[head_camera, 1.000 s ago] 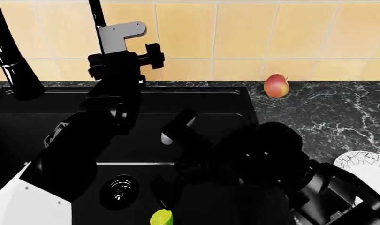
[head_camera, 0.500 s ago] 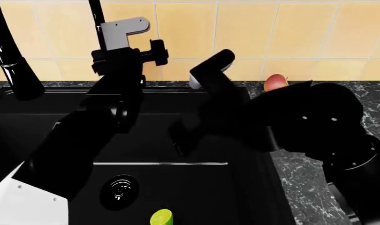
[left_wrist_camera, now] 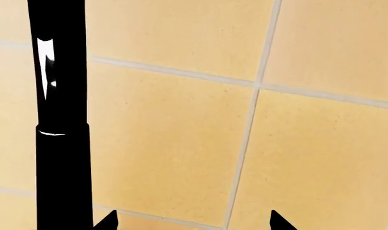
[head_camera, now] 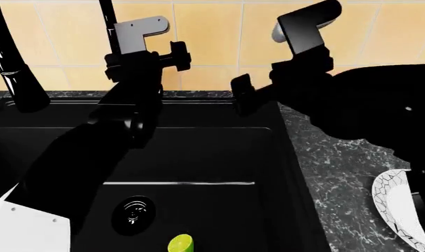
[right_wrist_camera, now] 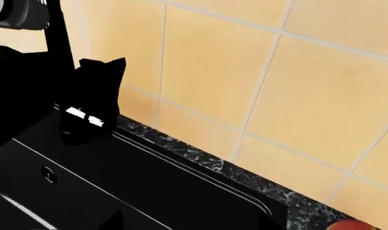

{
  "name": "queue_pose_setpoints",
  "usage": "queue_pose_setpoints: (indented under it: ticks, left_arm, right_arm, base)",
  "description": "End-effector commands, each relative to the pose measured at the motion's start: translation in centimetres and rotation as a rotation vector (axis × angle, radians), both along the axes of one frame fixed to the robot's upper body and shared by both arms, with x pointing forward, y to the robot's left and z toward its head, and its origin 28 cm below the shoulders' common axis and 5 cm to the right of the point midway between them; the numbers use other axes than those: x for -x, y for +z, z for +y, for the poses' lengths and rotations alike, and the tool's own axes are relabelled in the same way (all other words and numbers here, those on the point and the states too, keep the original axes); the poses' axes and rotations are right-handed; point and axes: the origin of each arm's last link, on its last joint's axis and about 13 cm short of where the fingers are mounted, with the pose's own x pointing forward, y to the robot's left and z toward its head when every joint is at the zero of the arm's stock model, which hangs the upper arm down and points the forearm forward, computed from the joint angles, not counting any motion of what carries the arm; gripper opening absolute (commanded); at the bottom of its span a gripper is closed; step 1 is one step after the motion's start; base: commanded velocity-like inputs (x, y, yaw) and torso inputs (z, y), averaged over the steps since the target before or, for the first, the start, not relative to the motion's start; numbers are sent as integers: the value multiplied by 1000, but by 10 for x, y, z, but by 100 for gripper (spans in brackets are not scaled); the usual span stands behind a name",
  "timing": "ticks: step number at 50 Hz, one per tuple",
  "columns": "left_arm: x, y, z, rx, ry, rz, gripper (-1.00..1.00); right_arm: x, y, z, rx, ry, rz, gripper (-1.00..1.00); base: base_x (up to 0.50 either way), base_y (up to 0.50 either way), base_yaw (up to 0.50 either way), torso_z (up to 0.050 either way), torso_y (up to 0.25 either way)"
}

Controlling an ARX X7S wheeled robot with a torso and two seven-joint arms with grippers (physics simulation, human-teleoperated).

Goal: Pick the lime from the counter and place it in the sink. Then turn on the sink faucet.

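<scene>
The glossy black left arm (head_camera: 93,157) is reaching toward the worktop's back edge, its black left pincer (left_wrist_camera: 190,221) showing two parted finger tips in the wrist view. The bulky black right arm (head_camera: 367,105) is raised at the back edge; its pincer is indistinct.

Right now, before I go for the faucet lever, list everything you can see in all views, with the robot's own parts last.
lime: one, yellow-green, on the sink floor beside the drain.
drain: one, glossy black, sink floor.
sink: one, matte black, set in the counter.
sink faucet: one, glossy black tube, against the tiled wall.
counter: one, dark marble-look, right of the sink.
red-yellow fruit: one, on the counter by the wall.
plate: one, white with dark lines, on the counter.
tiled wall: yellow-beige.
left tool: black tips apart, beside the faucet tube.
right tool: indistinct; its arm is raised over the sink's right edge.
</scene>
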Motion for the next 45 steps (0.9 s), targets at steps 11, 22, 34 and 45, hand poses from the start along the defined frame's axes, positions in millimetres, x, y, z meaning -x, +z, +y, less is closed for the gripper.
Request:
queue_pose_setpoints:
  ticks: [11, 22, 34, 45]
  left_arm:
    - [1, 1, -7, -4, -28, 31, 100]
    - [1, -2, -6, 13, 10, 26, 100]
    - [3, -11, -6, -29, 21, 71, 100]
    - [5, -21, -6, -98, -9, 124, 100]
  right_arm:
    - [0, 19, -38, -113, -252, -210, 100]
    - [-2, 19, -43, -77, -289, -270, 100]
    - [-2, 12, -46, -93, -300, -262, 100]
    - [-3, 8, -46, -92, -302, -254, 100]
  base:
    - [0, 0, 0, 0, 0]
    - [0, 0, 0, 0, 0]
    - [0, 0, 0, 0, 0]
    - [0, 0, 0, 0, 0]
